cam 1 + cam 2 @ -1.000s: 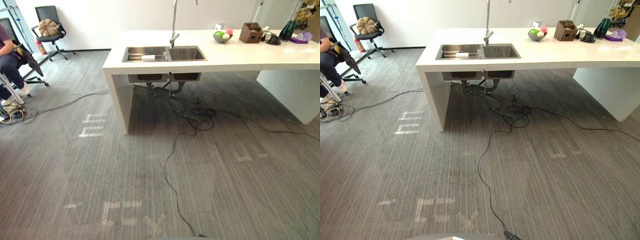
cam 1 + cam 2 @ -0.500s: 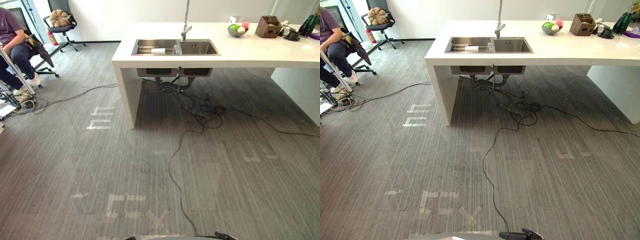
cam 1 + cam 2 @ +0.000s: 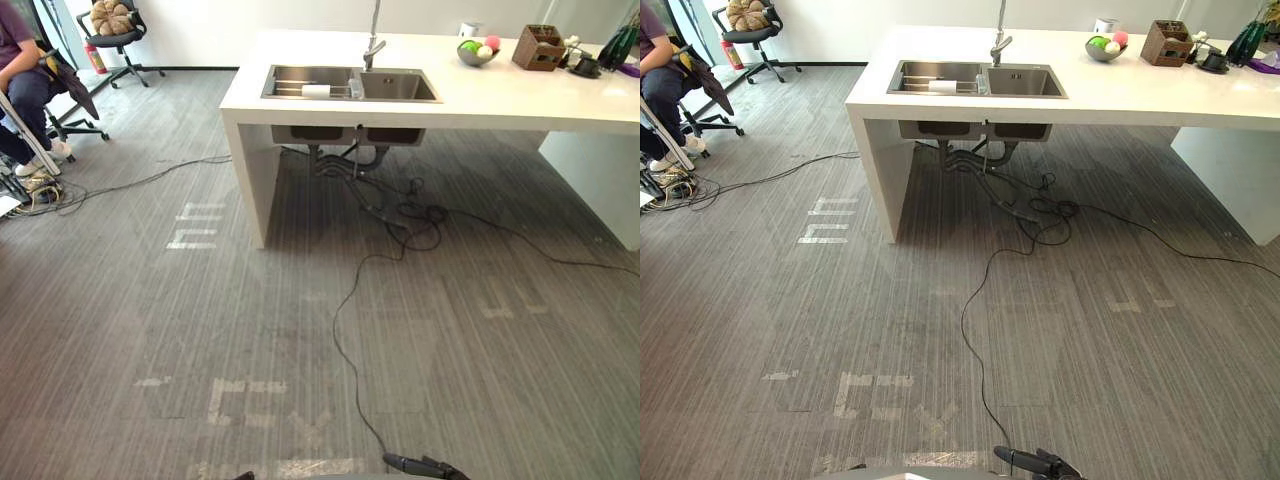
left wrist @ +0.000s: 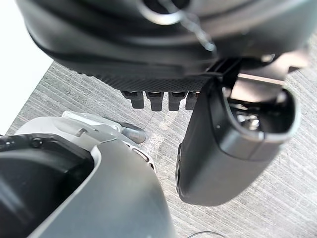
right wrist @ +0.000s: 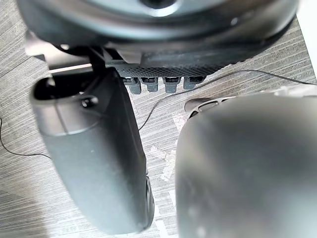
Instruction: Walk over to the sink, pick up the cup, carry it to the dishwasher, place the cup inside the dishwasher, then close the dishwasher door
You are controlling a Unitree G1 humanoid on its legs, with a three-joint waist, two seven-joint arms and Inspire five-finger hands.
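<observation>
The steel double sink (image 3: 350, 84) is set into a white island counter (image 3: 520, 100) ahead of me, across the grey carpet. A small white cup (image 3: 316, 91) lies in the sink's left basin, left of the tall faucet (image 3: 372, 45). In the left wrist view my left hand (image 4: 223, 148) hangs over the carpet with relaxed fingers (image 4: 157, 99) and holds nothing. In the right wrist view my right hand (image 5: 94, 158) hangs the same way, its fingers (image 5: 158, 83) straight and empty. Both hands are far from the cup.
A fruit bowl (image 3: 474, 53) and a wooden box (image 3: 538, 47) stand on the counter to the right of the sink. A person (image 3: 20, 90) sits at far left near an office chair (image 3: 110, 25). Cables (image 3: 345, 300) trail across the floor from under the sink. Tape marks (image 3: 195, 225) lie left of the island.
The whole view has shifted as the camera moved: the island and sink now look a little nearer. Nothing in the room has moved by itself.
</observation>
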